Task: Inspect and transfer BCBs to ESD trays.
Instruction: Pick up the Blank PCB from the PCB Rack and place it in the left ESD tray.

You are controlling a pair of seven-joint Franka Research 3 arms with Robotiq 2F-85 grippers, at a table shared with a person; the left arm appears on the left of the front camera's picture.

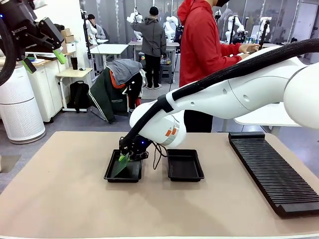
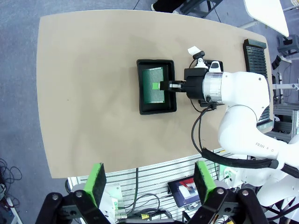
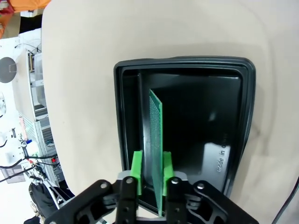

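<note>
Releasing BCB (image 3: pixel 155 130) from rt tool (image 3: pixel 151 163), tilted down into ESD tray (image 3: pixel 187 60). Holding lt tool (image 2: pixel 150 181) spread wide, high above desk (image 2: pixel 84 93).

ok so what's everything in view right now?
BCB: 1, pale green, loose between the right gripper's opening fingers, low in the left tray; can't tell if it touches the floor.
Trays: 2, black, side by side mid-table; left tray has the BCB in it, right tray looks empty.
Rack: 1, black, ribbed, on the robot's right side of the table.
Table: 1, tan top.
People: at least 3, one in a red hoodie, standing at the far side, turned away.
Right gripper: black with green pads, opening around the BCB at the left tray.
Left gripper: black with green pads, open, raised high over the robot's left side.
</note>
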